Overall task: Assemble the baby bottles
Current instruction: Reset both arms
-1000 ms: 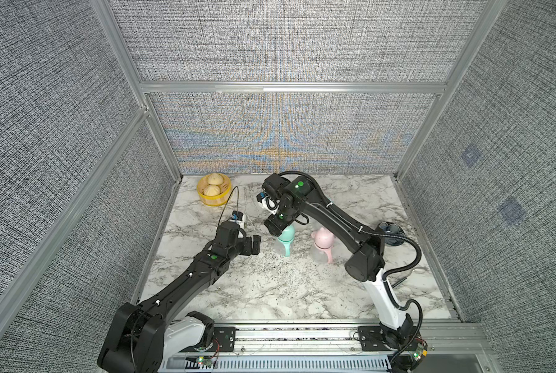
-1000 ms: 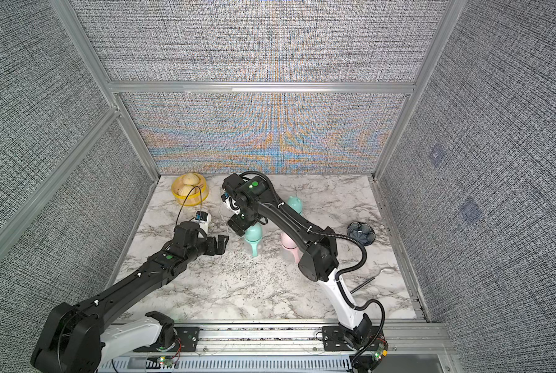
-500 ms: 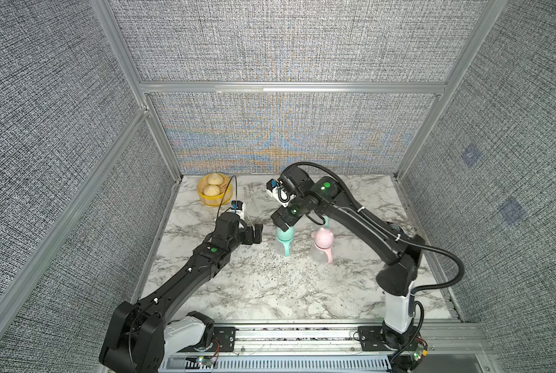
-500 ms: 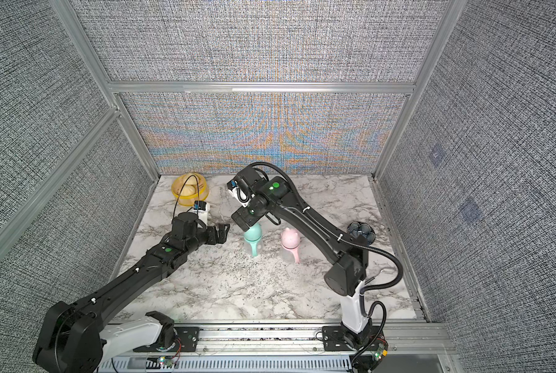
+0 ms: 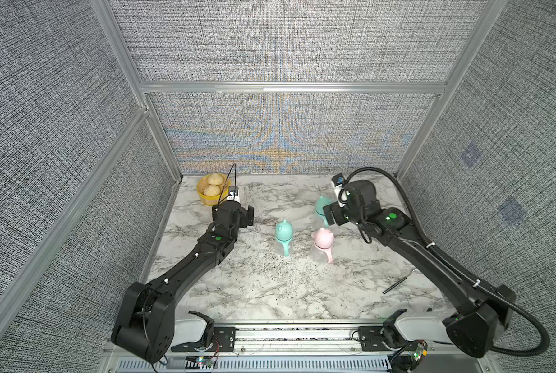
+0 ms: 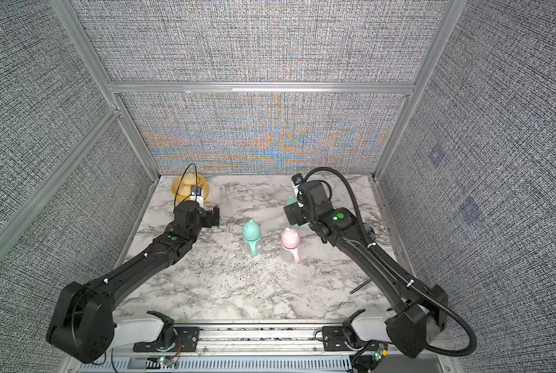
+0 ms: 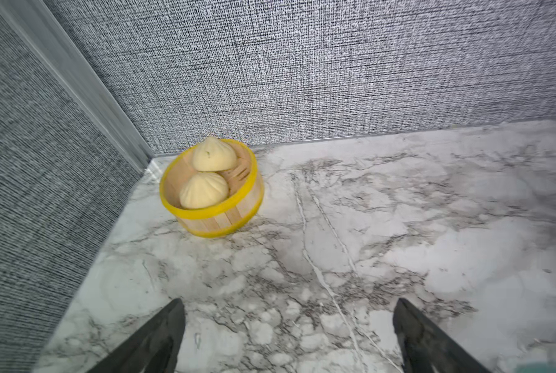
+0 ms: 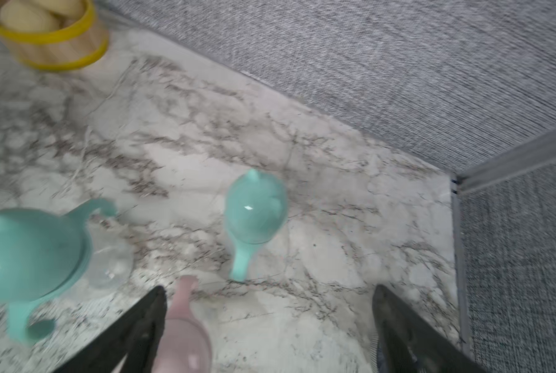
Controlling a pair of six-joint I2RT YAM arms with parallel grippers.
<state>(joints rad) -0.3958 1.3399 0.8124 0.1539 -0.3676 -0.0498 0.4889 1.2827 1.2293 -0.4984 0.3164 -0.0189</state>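
Marble tabletop [image 5: 270, 290], grey walls. A steamer basket [image 5: 202, 198] sits in the far left corner, out of my way, with my left tool [image 7: 288, 310] gaping empty near it. Mid-tabletop, a mint bottle [image 5: 284, 231] and a pink bottle [image 5: 323, 239] stand capped. A second mint bottle [image 5: 321, 205] stands nearer the far edge, with my right tool [image 8: 270, 306] spread empty just beside it. Assembly looks finished, I judge.
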